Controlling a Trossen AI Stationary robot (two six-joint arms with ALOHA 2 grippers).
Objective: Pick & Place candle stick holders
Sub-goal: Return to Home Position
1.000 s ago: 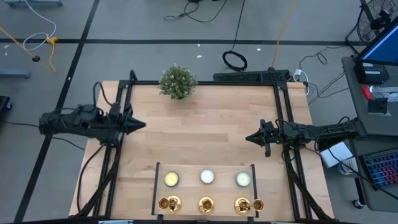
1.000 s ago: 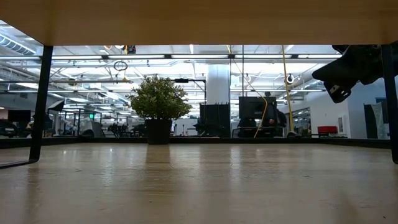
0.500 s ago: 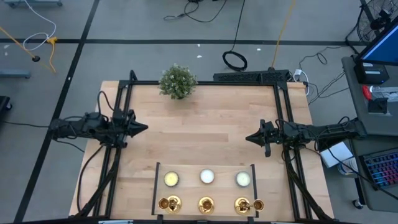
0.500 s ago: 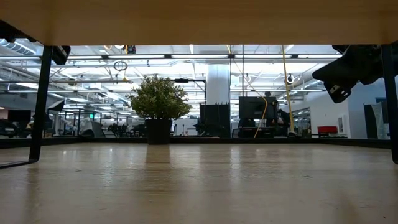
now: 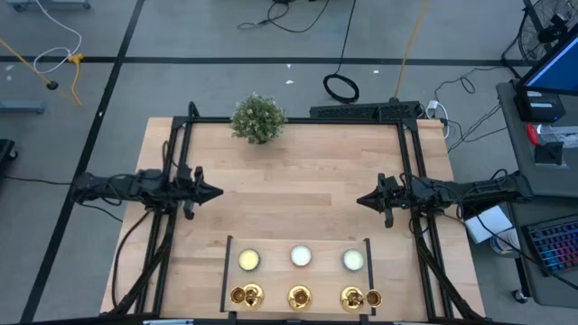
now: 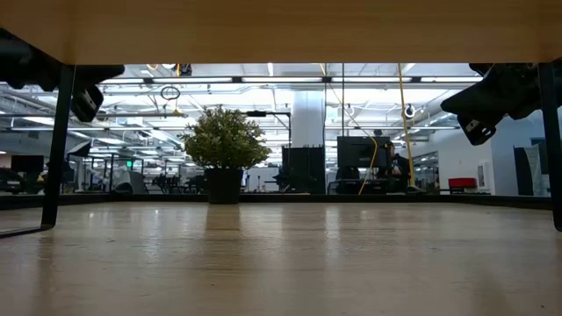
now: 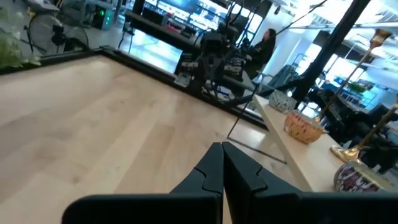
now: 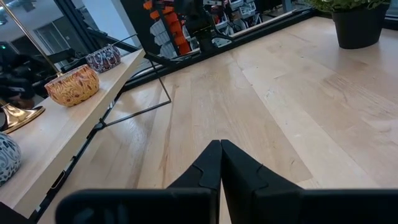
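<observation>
Although the high view alone shows the three shiny gold candlestick holders (image 5: 300, 295) in a row on the wooden shelf (image 5: 273, 278) at the pale bench's (image 5: 298, 171) six o'clock edge, in front of three round candles (image 5: 301, 257), the low view shows the bushy green potted plant (image 6: 224, 140) upright. The left gripper (image 5: 219, 192) at nine o'clock and the right gripper (image 5: 358, 200) at three hover pinched closed, holding nothing.

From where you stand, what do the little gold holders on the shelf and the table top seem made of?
The candle stick holders look like polished metal, brass or gold-plated, going by their bright yellow glint. The table top looks like pale wood, smooth and faintly glossy: grain and plank seams show.
</observation>
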